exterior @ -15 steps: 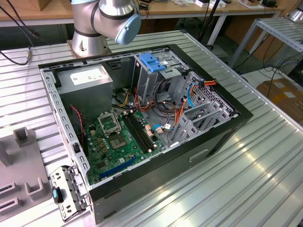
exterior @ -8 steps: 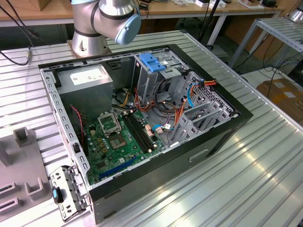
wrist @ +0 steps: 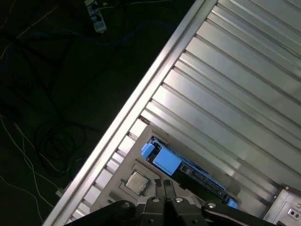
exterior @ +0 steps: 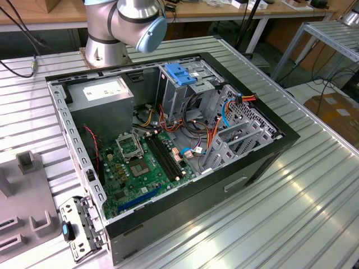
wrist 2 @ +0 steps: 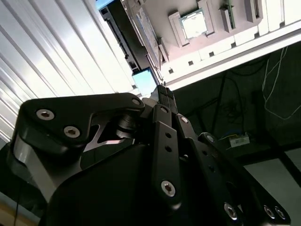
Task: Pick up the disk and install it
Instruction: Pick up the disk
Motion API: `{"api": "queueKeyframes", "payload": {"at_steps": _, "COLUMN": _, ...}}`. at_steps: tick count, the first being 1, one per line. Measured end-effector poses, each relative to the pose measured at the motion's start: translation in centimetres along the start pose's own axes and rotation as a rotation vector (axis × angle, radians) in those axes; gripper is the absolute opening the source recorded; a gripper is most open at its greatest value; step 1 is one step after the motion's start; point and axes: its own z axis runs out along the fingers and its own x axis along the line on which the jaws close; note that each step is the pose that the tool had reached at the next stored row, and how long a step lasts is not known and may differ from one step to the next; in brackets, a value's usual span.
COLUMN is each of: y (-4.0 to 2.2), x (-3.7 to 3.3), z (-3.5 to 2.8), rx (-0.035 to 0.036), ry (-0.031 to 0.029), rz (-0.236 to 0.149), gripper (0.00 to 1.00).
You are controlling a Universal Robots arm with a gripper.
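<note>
The gripper holds its fingers pressed together, empty. Just beyond them the disk sits on a grey fixture near the slatted table's edge. The open computer case stands mid-table, with the arm base on its far side.

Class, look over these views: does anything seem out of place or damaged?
The computer case lies open with loose cables inside, and the disk sits outside it on a grey fixture. Nothing looks spilled or broken.

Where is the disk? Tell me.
In the first wrist view, the disk sits on the grey fixture plate beside a processor chip, near the gripper.
</note>
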Motion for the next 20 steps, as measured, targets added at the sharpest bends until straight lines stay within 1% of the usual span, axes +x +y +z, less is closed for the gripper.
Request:
{"api": "queueKeyframes", "payload": {"at_steps": 3, "y": -0.05, "x": -0.08, "z": 0.0, "rx": 0.0009, "ry": 0.0019, "rz": -0.041, "gripper": 0.11}}
{"api": "queueKeyframes", "payload": {"at_steps": 5, "y": -0.08, "x": -0.11, "z": 0.0, "rx": 0.0013, "ry": 0.0028, "rz": -0.062, "gripper": 0.11}}
{"api": "queueKeyframes", "payload": {"at_steps": 7, "y": -0.11, "x": -0.15, "z": 0.0, "rx": 0.002, "ry": 0.0043, "rz": -0.092, "gripper": 0.11}}
{"api": "queueKeyframes", "payload": {"at_steps": 17, "y": -0.16, "x": -0.22, "z": -0.01, "rx": 0.0043, "ry": 0.009, "rz": -0.196, "gripper": 0.11}}
{"api": "queueKeyframes", "payload": {"at_steps": 20, "y": -0.18, "x": -0.25, "z": -0.01, "rx": 0.0051, "ry": 0.0107, "rz": -0.234, "gripper": 0.11}}
